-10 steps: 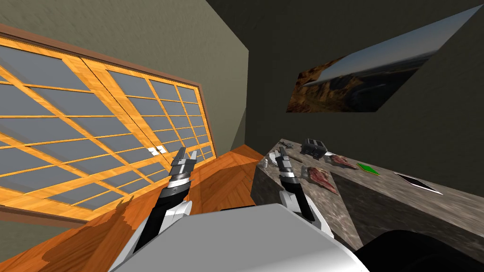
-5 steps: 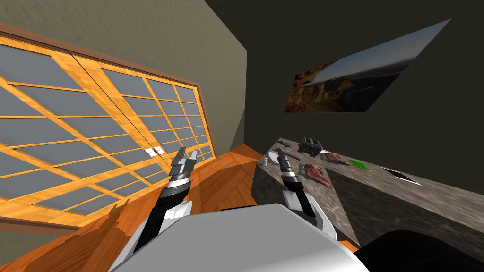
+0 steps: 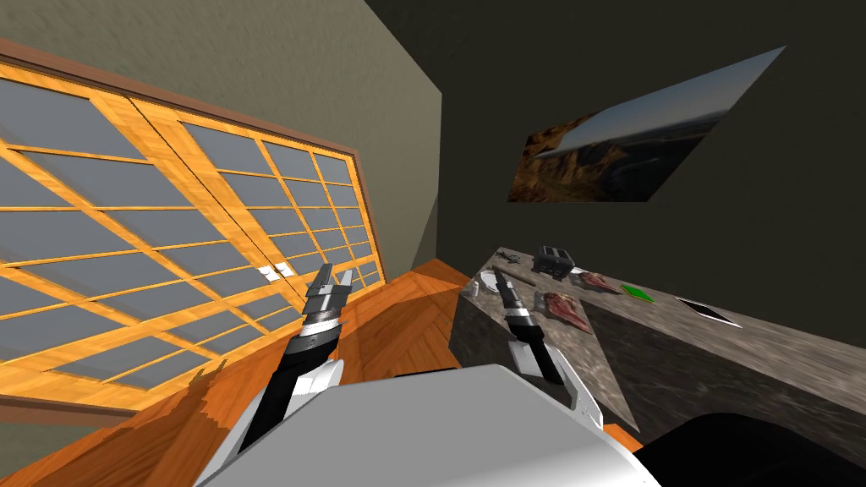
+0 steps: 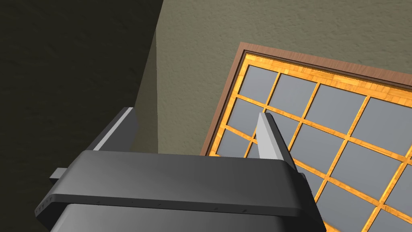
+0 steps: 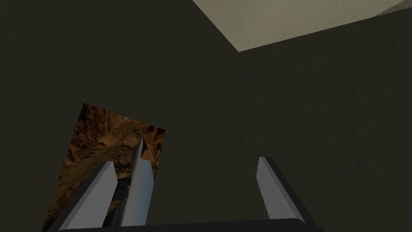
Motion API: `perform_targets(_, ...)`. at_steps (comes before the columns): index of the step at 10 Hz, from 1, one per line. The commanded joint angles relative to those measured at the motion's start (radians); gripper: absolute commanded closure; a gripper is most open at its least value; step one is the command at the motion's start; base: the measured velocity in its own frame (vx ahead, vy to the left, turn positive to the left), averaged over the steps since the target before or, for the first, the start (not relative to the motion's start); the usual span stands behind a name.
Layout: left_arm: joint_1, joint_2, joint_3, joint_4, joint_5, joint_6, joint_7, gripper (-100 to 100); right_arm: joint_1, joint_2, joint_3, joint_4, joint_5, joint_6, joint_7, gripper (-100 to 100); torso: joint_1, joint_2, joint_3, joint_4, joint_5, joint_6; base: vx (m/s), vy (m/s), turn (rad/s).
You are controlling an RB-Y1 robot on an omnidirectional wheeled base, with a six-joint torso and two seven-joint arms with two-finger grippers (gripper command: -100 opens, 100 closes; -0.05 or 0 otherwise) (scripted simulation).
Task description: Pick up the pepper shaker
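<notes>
Though over counter [image 3: 761, 342], right jaws wide apart, empty; left jaws same.

- Small white item [image 3: 476, 287], at the window-side end of the counter [image 3: 761, 355]: too small to confirm as a pepper shaker.
- White round thing [image 3: 487, 279] just beside it: partly hidden behind the right tool [image 3: 499, 276].
- Dark clutter [image 3: 510, 255] near the toaster [image 3: 554, 259]: too small to identify.
- Green flat thing [image 3: 638, 293]: too small to name.
- Counter: cut off by the head view's right edge.
- Gridded window [image 3: 169, 237]: cut off at the left edge.
</notes>
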Motion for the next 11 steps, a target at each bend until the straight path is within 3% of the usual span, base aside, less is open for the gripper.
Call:
perform_targets(1, 0.0, 0.0, 0.0, 0.0, 0.0, 0.0, 0.0, 0, -0.012, -0.006, -0.021, 0.037, 0.028, 0.001, 0.05, -100, 0.0, 0.0, 0.0, 0.0, 0.0, 0.0, 0.002, 0.018, -0.051)
perform_targets(4, 0.0, 0.0, 0.0, 0.0, 0.0, 0.0, 0.0, 0, -0.035, -0.012, -0.057, 0.101, 0.079, 0.004, 0.127, -100, 0.002, 0.0, 0.0, 0.0, 0.001, 0.0, 0.001, 0.044, -0.026)
perform_targets(5, 0.0, 0.0, 0.0, 0.0, 0.0, 0.0, 0.0, 0, -0.035, -0.012, -0.057, 0.101, 0.079, 0.004, 0.135, -100, 0.002, 0.0, 0.0, 0.0, 0.0, 0.0, 0.0, 0.017, 0.0)
perform_targets(7, 0.0, 0.0, 0.0, 0.0, 0.0, 0.0, 0.0, 0, -0.06, -0.014, -0.091, 0.16, 0.129, 0.007, 0.204, -100, 0.0, 0.0, 0.0, 0.0, 0.0, 0.0, 0.002, 0.002, -0.025)
perform_targets(11, 0.0, 0.0, 0.0, 0.0, 0.0, 0.0, 0.0, 0, -0.073, -0.013, -0.106, 0.202, 0.154, 0.007, 0.256, -100, 0.001, 0.0, 0.0, 0.0, 0.0, 0.0, 0.001, 0.025, -0.014)
